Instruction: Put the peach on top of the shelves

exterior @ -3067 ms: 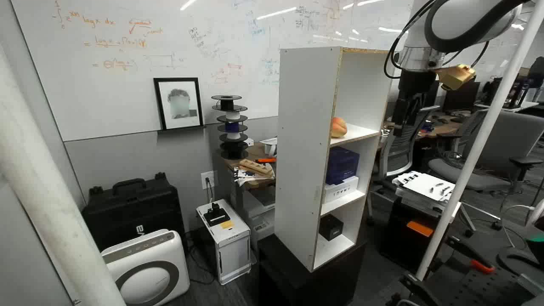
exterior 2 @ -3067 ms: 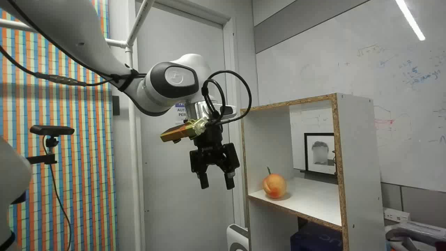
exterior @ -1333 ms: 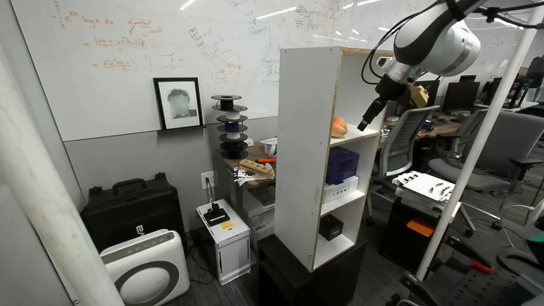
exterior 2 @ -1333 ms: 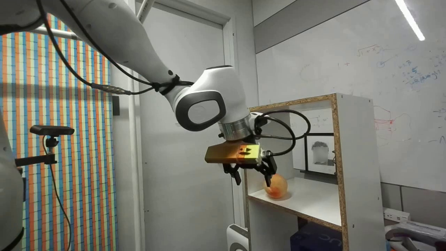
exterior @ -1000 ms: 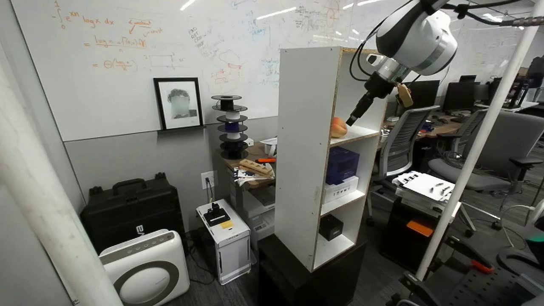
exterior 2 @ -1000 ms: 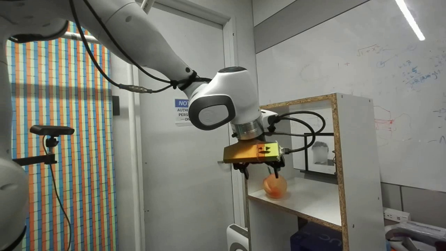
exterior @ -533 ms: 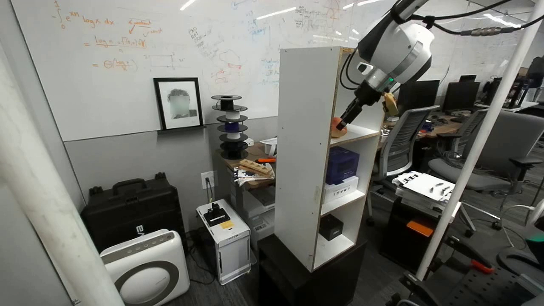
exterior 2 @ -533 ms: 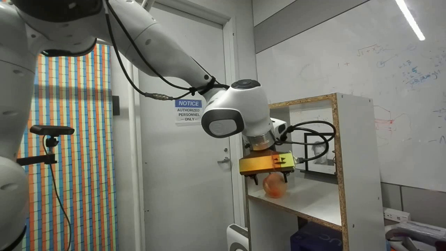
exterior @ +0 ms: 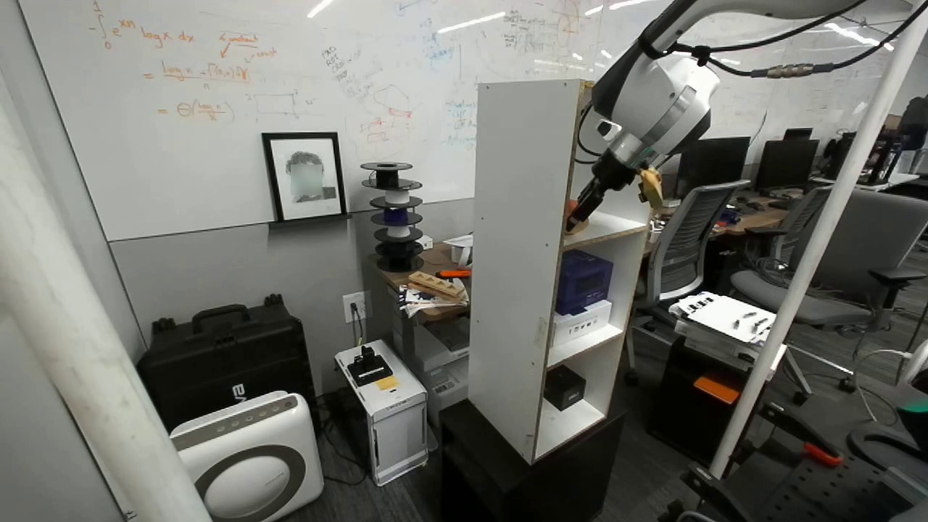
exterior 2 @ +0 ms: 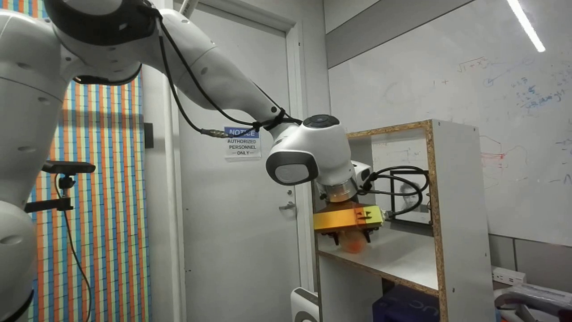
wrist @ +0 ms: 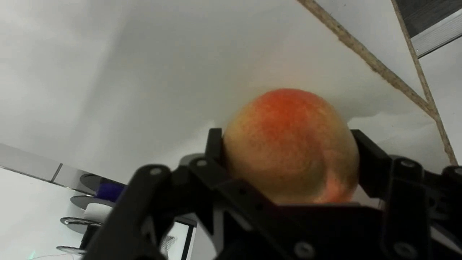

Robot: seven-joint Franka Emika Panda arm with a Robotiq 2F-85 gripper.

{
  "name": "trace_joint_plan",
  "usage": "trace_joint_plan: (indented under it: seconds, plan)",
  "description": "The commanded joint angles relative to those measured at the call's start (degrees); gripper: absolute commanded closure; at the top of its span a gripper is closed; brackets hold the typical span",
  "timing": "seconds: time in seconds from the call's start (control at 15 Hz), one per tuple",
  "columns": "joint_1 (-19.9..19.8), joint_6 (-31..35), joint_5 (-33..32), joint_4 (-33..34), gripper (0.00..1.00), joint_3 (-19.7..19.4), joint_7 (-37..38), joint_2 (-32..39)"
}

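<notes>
The peach (exterior 2: 353,243), round and orange-pink, rests on the floor of the top compartment of the white shelves (exterior: 522,254), near one side wall. The shelves also show in an exterior view (exterior 2: 460,201), with their top panel above the peach. My gripper (exterior 2: 351,238) reaches down at a slant through the open front. In the wrist view the peach (wrist: 288,144) fills the space between the fingers of the gripper (wrist: 285,139) and appears to touch both. The gripper is shut on it. In an exterior view the fingers and the side panel hide most of the peach (exterior: 571,209).
A dark blue box (exterior: 583,281) sits on a white box (exterior: 582,324) in the middle compartment. A black cube (exterior: 565,388) is in the bottom one. The shelves stand on a black base (exterior: 500,464). A white pole (exterior: 812,254) stands in front. The compartment's side walls flank my gripper.
My gripper has moved from outside the shelves forward and down into the top compartment, around the peach. Its fingers have drawn closer together onto the peach. The peach has not visibly moved.
</notes>
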Motion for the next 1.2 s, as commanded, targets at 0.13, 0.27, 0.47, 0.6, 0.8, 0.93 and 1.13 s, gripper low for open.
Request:
trace_joint_plan:
  seconds: [0.13,0.27,0.47,0.6,0.8,0.93,1.13]
  plan:
    - [1.3,9.3,-0.1,-6.4,0.44,-1.6,4.6,-4.2]
    - [2.5,14.4,-3.6,-12.4,0.44,-3.6,11.7,-7.9]
    - [0.7,25.1,-10.6,-23.3,0.44,-2.5,23.8,-14.4]
    - [-11.4,30.1,-16.6,-28.6,0.44,7.8,33.6,-17.0]
    - [-9.9,32.3,-12.3,-32.0,0.44,5.1,38.2,-20.6]
    - [-12.0,32.5,-10.7,-32.1,0.44,7.0,41.7,-22.0]
    - [-15.7,32.2,-9.0,-31.5,0.44,10.8,46.7,-25.3]
